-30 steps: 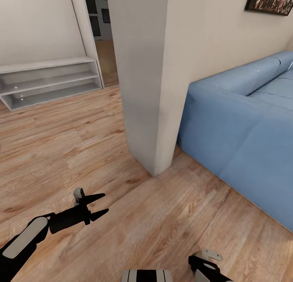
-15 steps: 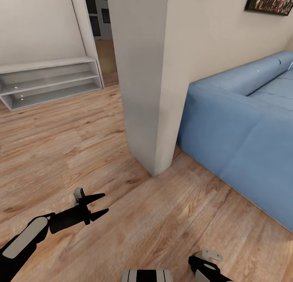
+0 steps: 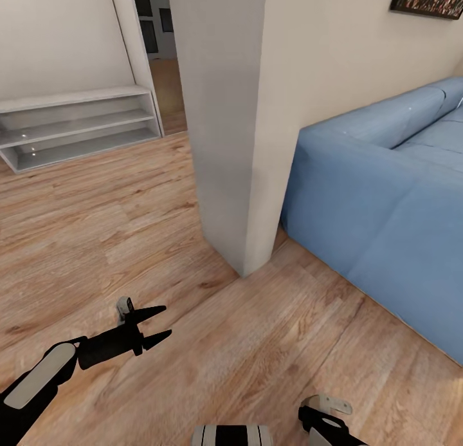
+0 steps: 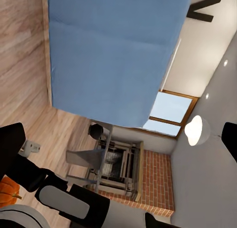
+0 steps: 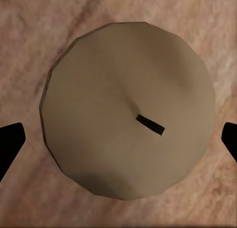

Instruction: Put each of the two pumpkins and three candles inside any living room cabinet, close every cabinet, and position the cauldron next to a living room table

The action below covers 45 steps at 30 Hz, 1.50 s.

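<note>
A round beige candle [image 5: 128, 80] with a short black wick stands on the wooden floor, seen from straight above in the right wrist view. My right gripper [image 5: 120, 139] hangs over it, open, with its dark fingertips [image 5: 10, 144] on either side of the candle and apart from it. In the head view my left gripper [image 3: 166, 320] is open and empty, low over the floor at the lower left. An orange pumpkin [image 4: 7, 191] shows in part beside my own body in the left wrist view. The cabinet is out of view.
A grey wall corner [image 3: 228, 143] stands straight ahead, with a blue sofa [image 3: 386, 195] to its right. White open shelving [image 3: 77, 121] lines the far left wall beside a doorway. The left wrist view shows a brick fireplace [image 4: 118, 164].
The whole head picture has shifted up slightly, so the camera has moved. Both arms hold the same pose.
</note>
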Motion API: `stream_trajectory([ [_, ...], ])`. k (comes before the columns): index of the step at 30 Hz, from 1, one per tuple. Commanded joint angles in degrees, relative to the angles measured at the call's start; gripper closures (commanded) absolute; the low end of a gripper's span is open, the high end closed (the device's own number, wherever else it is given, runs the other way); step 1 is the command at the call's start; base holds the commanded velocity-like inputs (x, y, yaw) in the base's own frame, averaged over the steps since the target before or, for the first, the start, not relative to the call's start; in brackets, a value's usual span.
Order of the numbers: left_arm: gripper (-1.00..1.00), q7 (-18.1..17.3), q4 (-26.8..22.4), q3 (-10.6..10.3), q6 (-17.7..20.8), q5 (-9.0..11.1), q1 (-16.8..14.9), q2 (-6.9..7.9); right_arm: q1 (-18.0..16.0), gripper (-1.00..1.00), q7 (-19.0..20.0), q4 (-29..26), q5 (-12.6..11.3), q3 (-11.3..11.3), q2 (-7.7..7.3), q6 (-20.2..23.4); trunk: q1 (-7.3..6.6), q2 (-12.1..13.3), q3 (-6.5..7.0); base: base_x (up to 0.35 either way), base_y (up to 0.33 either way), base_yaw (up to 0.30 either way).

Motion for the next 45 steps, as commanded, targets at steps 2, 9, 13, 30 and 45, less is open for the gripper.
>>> stream_trajectory([
  [2,-1.00,-0.4,0.0,-0.1,0.1,-0.1,-0.1,0.05,0.0,-1.00,-0.2,0.0,-0.6,0.5,0.01,-0.2,-0.01,0.0,-0.04,0.000,0.000,0.000],
  [9,-1.00,-0.4,0.0,-0.1,0.0,-0.1,-0.1,0.05,0.0,-1.00,-0.2,0.0,-0.6,0.5,0.01,-0.3,-0.01,0.0,-0.04,0.000,0.000,0.000],
  [13,-1.00,-0.4,0.0,-0.1,0.0,-0.1,-0.1,0.05,0.0,-1.00,-0.3,0.0,-0.6,0.5,0.01,-0.3,-0.01,0.0,-0.04,0.000,0.000,0.000],
  [30,-1.00,-0.4,0.0,-0.1,0.1,-0.1,-0.1,0.05,0.0,-1.00,-0.5,-0.1,-0.7,0.4,0.01,-2.5,-0.01,0.0,-0.04,0.000,0.000,0.000],
  [45,-1.00,-0.4,0.0,-0.1,0.1,-0.1,-0.1,0.05,0.0,-1.00,-0.5,-0.1,-0.7,0.3,0.01,-3.7,0.07,-0.1,-0.70,0.000,0.000,0.000],
])
